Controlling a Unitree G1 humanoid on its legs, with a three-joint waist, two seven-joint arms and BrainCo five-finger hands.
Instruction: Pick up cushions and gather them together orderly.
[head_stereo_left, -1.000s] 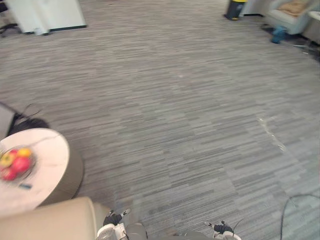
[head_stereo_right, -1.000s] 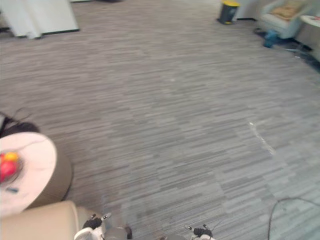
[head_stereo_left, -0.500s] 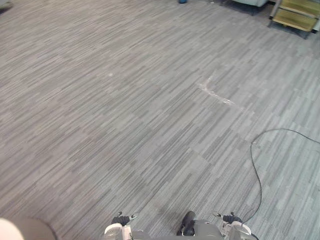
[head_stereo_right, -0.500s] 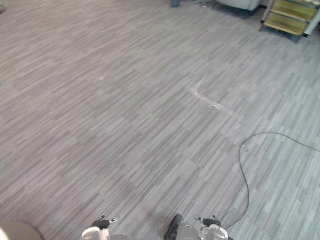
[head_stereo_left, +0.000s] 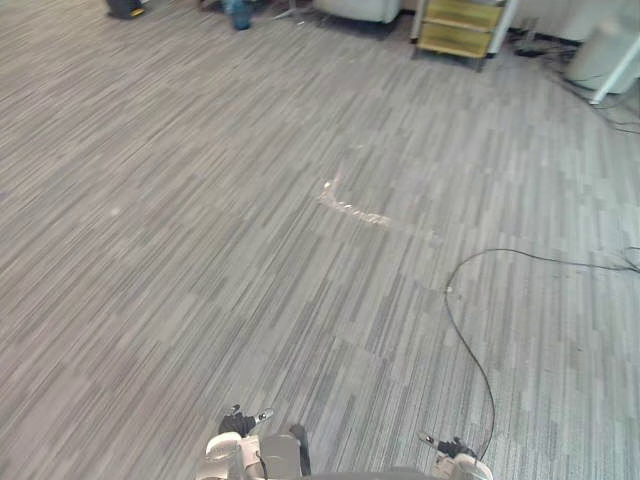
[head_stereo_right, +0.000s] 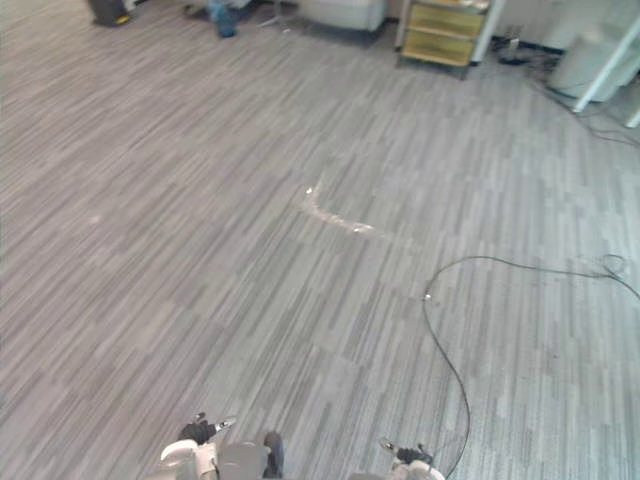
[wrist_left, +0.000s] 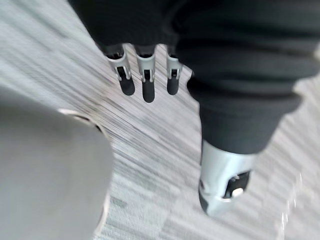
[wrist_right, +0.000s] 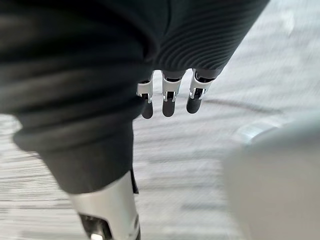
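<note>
- Left hand: fingers straight and relaxed, holding nothing, hanging above the carpet.
- Right hand: fingers straight, holding nothing, above the carpet.
- Far side of the floor: yellow shelf just beside a grey chair.
- Pale scuff mid-carpet.

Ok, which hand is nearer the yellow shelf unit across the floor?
Right. The yellow shelf unit stands far ahead, roughly in line with the right hand; the left hand hangs off to the left, farther away.

Grey streaked carpet, pale scuff, yellow shelf unit
</note>
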